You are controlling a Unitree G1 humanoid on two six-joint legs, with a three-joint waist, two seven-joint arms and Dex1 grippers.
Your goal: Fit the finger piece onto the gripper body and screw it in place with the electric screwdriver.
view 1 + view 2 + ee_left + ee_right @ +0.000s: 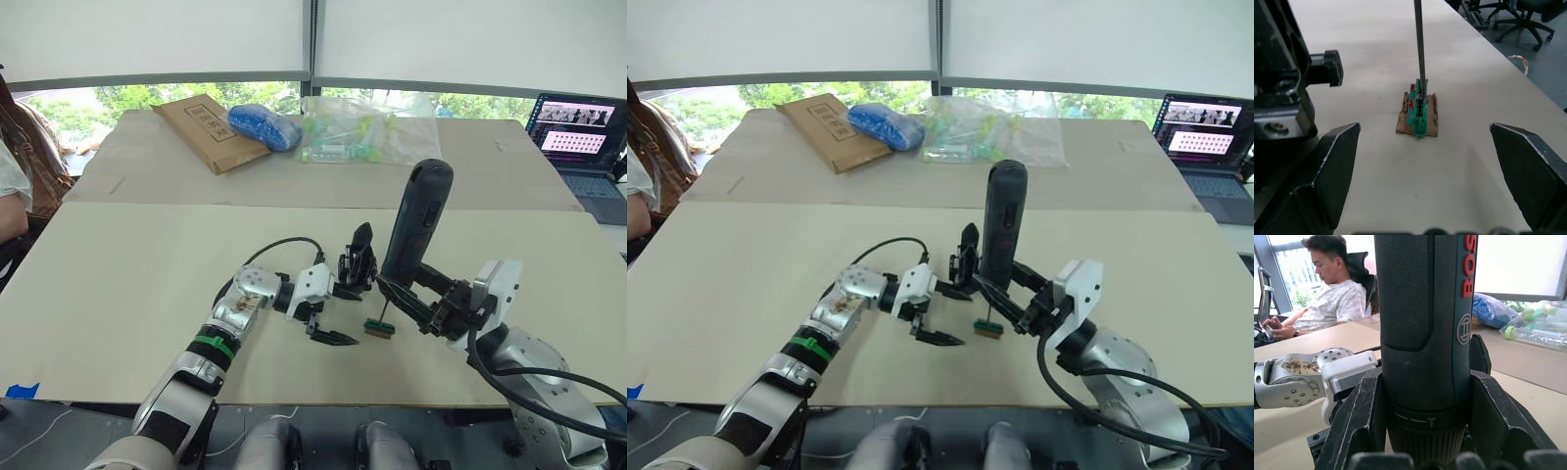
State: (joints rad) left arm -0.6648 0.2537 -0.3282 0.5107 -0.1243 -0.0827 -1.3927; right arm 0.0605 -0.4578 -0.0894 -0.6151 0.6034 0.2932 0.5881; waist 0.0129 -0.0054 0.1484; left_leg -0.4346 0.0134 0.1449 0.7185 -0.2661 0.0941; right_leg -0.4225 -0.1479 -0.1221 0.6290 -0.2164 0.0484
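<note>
I am clamping my right gripper [423, 305] around the electric screwdriver [416, 221], holding it upright, bit touching the small green block [378, 328]. My left gripper [331, 313] is gaping wide, empty, the gripper body [358, 262] at its 9 o'clock.

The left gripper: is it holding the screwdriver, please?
No, the screwdriver stands clamped in the right gripper, while the left gripper is open beside the green block.

left pincer [330, 313] spread, right pincer [409, 297] clamped
</note>
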